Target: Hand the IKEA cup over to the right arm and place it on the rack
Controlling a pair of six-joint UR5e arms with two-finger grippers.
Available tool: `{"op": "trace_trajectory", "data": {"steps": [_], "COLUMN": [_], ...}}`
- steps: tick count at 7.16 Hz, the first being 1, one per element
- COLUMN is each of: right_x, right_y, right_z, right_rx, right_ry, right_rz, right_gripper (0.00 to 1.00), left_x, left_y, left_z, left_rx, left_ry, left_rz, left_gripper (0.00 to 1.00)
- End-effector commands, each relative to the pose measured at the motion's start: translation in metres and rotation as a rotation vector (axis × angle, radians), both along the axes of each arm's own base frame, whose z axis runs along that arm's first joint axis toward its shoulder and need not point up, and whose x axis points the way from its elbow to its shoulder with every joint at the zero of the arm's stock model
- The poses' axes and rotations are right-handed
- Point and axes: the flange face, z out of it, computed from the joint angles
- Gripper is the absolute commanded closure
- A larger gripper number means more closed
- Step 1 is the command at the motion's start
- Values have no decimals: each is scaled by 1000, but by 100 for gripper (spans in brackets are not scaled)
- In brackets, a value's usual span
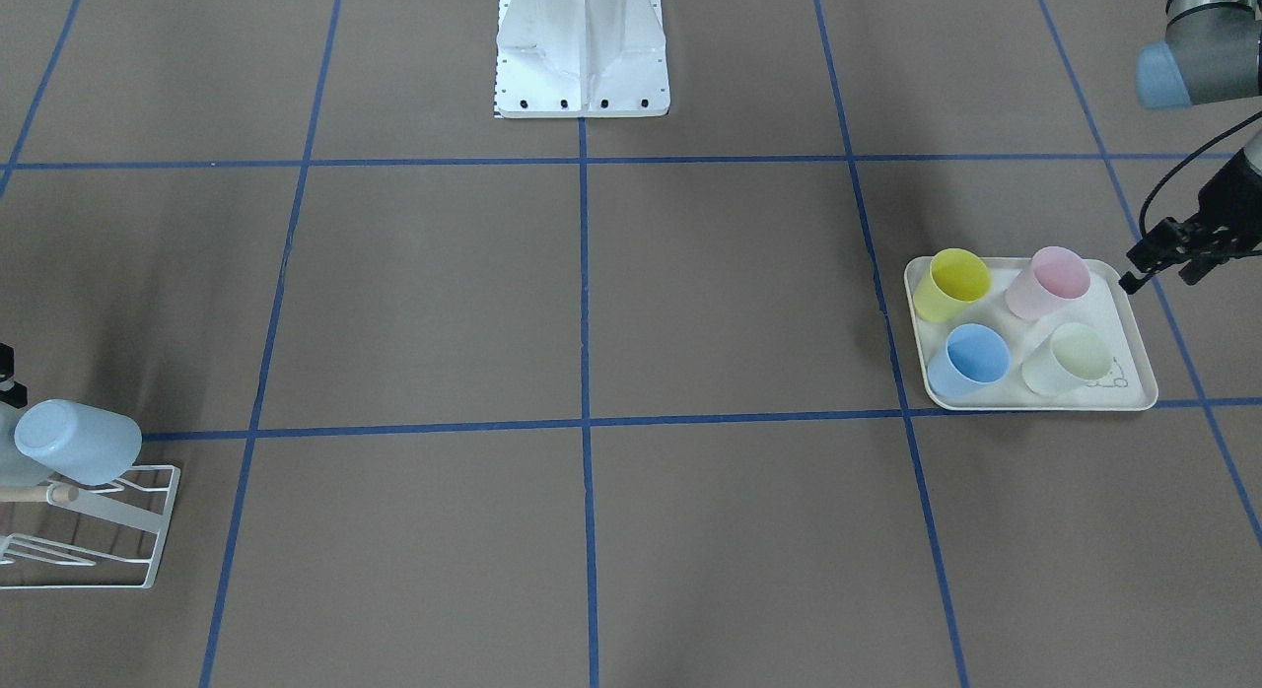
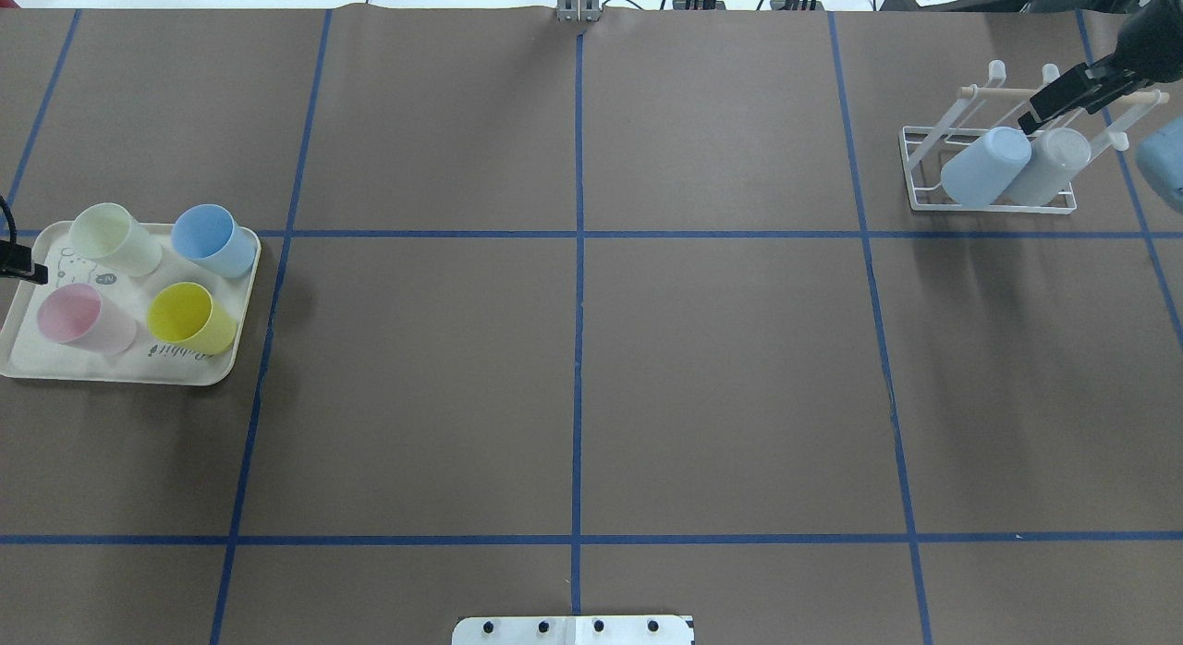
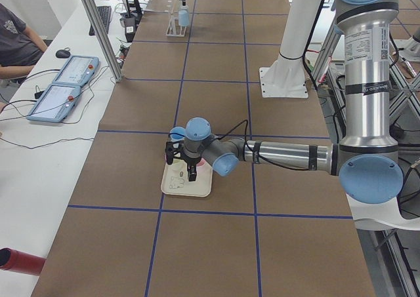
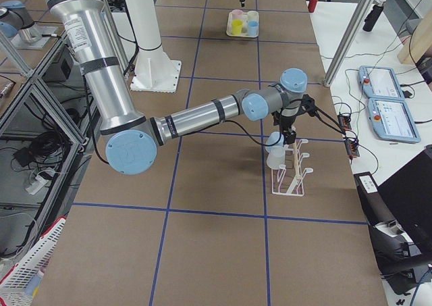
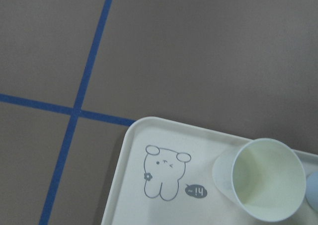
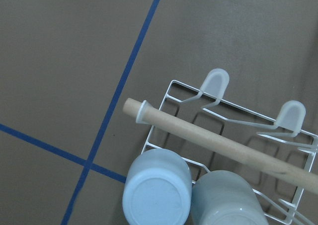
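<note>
Tray [image 2: 120, 375]: holds four cups [image 2: 191, 314] (none gripped), mouths up.
Left gripper [image 1: 1161, 277]: spread wide, empty, near the pink cup [image 1: 1047, 282]; may clip it descending.
Rack [image 2: 908, 169]: carries two cups [image 2: 984, 167] mouth-down.
Right gripper [image 2: 1063, 100]: above the dowel [image 2: 998, 91], spread wide; may snag it, dragging rack.

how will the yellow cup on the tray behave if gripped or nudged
The yellow cup looks like thin, smooth plastic, so it is probably light, slightly squeezable and slippery. Standing upright on its narrower base near the pink cup, a side push may tip it; tipped, it would likely roll.
</note>
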Motion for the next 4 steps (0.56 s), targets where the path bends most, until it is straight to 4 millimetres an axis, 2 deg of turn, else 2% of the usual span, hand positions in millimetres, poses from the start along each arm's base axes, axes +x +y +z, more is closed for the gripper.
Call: {"op": "trace_trajectory", "data": {"steps": [1, 4], "right_x": [0, -1], "right_y": [2, 2], "right_z": [-7, -5], "right_rx": [1, -4], "right_ry": [-10, -9], "right_rz": [7, 6], "right_gripper": [0, 0], "left_x": [6, 27], "left_y": [11, 14], "left_z": [3, 6], "left_rx": [-10, -17], "left_ry": [-3, -8], "left_rz": [22, 64], "left_gripper": [0, 15]}}
